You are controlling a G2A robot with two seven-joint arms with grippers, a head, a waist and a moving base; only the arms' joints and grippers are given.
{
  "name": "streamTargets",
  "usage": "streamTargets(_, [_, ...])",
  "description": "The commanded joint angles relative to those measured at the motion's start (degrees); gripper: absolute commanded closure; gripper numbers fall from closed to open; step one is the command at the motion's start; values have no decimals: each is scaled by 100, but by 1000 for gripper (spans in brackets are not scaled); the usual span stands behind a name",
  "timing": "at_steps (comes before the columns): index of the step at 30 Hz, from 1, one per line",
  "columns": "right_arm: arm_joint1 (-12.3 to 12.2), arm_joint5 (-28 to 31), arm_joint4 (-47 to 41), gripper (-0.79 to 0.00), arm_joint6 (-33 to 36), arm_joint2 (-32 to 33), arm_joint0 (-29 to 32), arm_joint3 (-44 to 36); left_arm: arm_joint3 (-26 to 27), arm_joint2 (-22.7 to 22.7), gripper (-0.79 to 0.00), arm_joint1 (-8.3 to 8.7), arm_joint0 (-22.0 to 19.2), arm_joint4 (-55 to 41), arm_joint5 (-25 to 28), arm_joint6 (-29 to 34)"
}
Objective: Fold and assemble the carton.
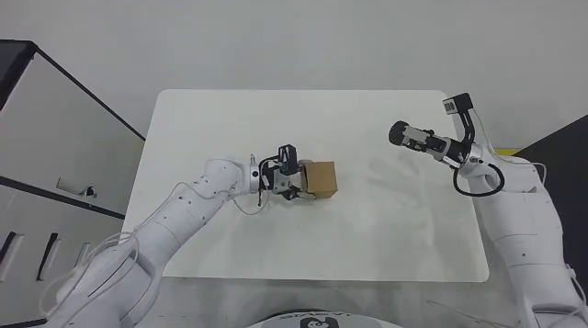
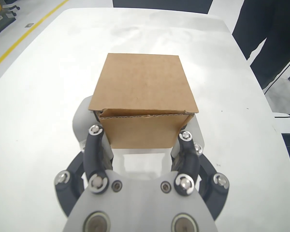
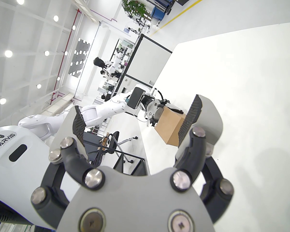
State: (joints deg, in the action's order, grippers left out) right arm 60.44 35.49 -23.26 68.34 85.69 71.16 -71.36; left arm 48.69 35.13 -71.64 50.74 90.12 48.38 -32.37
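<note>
The left end effector (image 2: 140, 121) is clamping the carton (image 2: 142, 97) from both sides, its fingers (image 2: 81, 121) pressing against the side walls at the near end of the box. The carton is sitting just left of the middle of the bench (image 2: 38, 102). The pictures are not making it plain whether it is resting on the surface or hanging a little above it.

The carton is already looking like a closed cube. The top panel (image 2: 141, 73) is lying flat over the box, and the front wall (image 2: 140, 135) is standing square beneath it. Along their shared edge a thin gap is showing, with raw corrugated board peeking out and both corners looking slightly ragged. By that, the closing fold is seeming down but not pressed fully home. The far end and the underside are hidden, so nothing is telling whether those flaps are shut.

Farther off, toward the right side of the bench, the right end effector (image 1: 401, 132) is hanging with its jaws spread wide and nothing between its ribbed pads (image 3: 192, 112). It is pointing toward the carton and well apart from it.

Judging from this, most of the folding is looking done. What is probably remaining is pressing that near seam tight, checking the hidden faces, and letting the finished box go.
</note>
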Motion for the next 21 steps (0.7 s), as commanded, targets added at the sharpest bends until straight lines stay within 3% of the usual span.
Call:
streamTargets(1, [0, 0, 0, -785, 0, 0, 0, 0, -118, -41, -28, -42, -29, -23, -22, 0])
streamTargets(3, [0, 0, 0, -785, 0, 0, 0, 0, -211, -83, -105, -82, -54, -44, -13, -4])
streamTargets(4, [0, 0, 0, -785, 0, 0, 0, 0, -248, -100, -185, -101, -68, -52, -14, -5])
streamTargets(5, [0, 0, 0, -785, 0, 0, 0, 0, -281, -114, -296, -117, -83, -60, -14, -18])
streamTargets(7, [0, 0, 0, -785, 0, 0, 0, 0, -351, -136, -653, -144, -106, -72, -8, -42])
streamTargets(8, [0, 0, 0, -785, 0, 0, 0, 0, -379, -143, -751, -155, -117, -75, -3, -61])
streamTargets(9, [0, 0, 0, -785, 0, 0, 0, 0, -404, -150, -785, -163, -129, -69, 1, -79])
streamTargets(14, [0, 0, 0, -785, 0, 0, 0, 0, -475, -124, -785, -156, -156, -55, 61, -272])
streamTargets(21, [0, 0, 0, -785, 0, 0, 0, 0, -352, 70, -785, 11, -94, 77, 145, -670])
